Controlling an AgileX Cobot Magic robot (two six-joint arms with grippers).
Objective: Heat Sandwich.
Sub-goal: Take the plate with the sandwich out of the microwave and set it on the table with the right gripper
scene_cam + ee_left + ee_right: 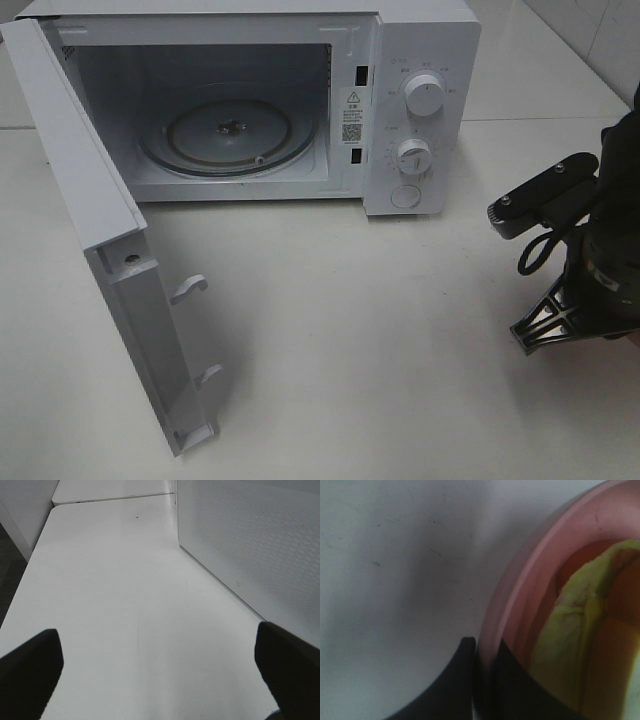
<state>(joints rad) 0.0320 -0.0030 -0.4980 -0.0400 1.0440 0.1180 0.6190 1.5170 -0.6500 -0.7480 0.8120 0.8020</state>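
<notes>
- The sandwich [580,630] shows only in the right wrist view, lying in a round pink plate [520,590]; a pale yellow-green, soft, creased filling with an orange-tan surface beside it; the close view blurs its edges, so the bread's outline is hard to tell
- The plate is smooth with a raised, curved rim; it sits on the desk [395,580], a matt off-white surface with faint scuffs and specks
- The right end effector [482,680] has its dark, smooth fingers pressed onto the plate's rim, one finger outside the rim and one inside, pinching it; in the high view this arm is a black mass at the right edge, and only a sliver of the plate shows under it; the sandwich cannot be seen there
- The left end effector [160,665] is spread wide, its two dark rounded fingertips [30,670] at opposite edges of its view, nothing between them; bare desk lies below it
- The microwave [420,100] is a white, boxy appliance at the far side of the desk; its door [90,200] hangs fully open toward the left, with two hook latches on its inner edge; inside lies a round glass turntable [225,135]; two round white dials [425,95] and a round button sit on the front panel; a finely perforated white panel fills the side of the left wrist view
</notes>
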